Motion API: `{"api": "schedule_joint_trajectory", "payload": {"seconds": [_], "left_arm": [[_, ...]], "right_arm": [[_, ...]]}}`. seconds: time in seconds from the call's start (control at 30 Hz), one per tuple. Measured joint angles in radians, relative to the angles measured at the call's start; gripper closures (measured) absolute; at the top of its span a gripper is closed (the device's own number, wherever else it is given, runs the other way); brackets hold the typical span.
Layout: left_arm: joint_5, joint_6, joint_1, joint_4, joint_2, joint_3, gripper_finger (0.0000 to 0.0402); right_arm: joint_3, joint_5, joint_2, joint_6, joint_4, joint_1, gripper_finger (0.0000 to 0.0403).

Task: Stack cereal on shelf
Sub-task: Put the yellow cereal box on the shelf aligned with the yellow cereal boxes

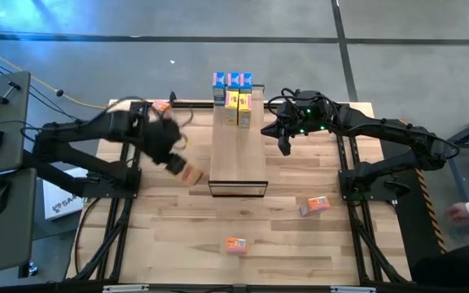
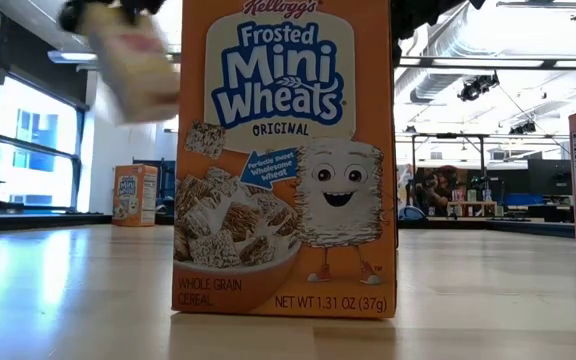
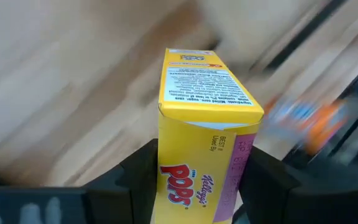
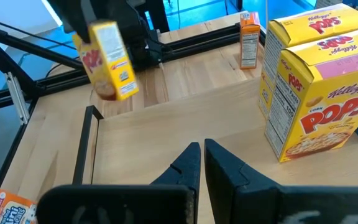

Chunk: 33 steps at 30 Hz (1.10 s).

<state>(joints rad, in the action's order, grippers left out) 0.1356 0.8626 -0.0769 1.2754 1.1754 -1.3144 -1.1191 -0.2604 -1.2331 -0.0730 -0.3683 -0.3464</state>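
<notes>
Cereal: yellow box (image 3: 197, 149) clamped in left pincer (image 1: 187, 173), airborne beside shelf (image 1: 238, 150).
Right pincer (image 4: 201, 163): shut, idle.
Next: carry over shelf, release.

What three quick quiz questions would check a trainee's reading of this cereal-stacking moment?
1. True or false: the left gripper holds a yellow Corn Pops box.
2. What colour are the three boxes at the far end of the shelf?
3. The right gripper is: A) carrying a box, B) shut and empty over the shelf, C) resting on the table.

Key
1. True: its fingers clamp the box on both sides, and the right wrist view shows the box in the air.
2. Blue, with yellow boxes in front of them.
3. B.
</notes>
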Motion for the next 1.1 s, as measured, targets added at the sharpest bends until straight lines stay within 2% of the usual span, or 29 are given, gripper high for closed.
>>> {"api": "schedule_joint_trajectory", "payload": {"seconds": [0.27, 0.57, 0.77, 1.1], "left_arm": [[-0.039, 0.057, -0.171, -0.044, 0.133, -0.204, 0.0226], [-0.067, -0.087, -0.281, -0.048, 0.306, -0.354, 0.0226], [-0.067, -0.03, -0.326, -0.023, 0.372, -0.401, 0.0225], [-0.055, 0.12, -0.336, -0.044, 0.381, -0.404, 0.0225]], "right_arm": [[0.0, 0.0, 0.0, 0.001, 0.008, 0.0, 0.0389], [0.0, 0.0, 0.0, -0.001, 0.008, 0.0, 0.0389], [0.0, 0.0, 0.0, -0.014, 0.008, 0.0, 0.0389], [0.0, 0.0, 0.0, 0.001, 0.007, 0.0, 0.0389]]}}
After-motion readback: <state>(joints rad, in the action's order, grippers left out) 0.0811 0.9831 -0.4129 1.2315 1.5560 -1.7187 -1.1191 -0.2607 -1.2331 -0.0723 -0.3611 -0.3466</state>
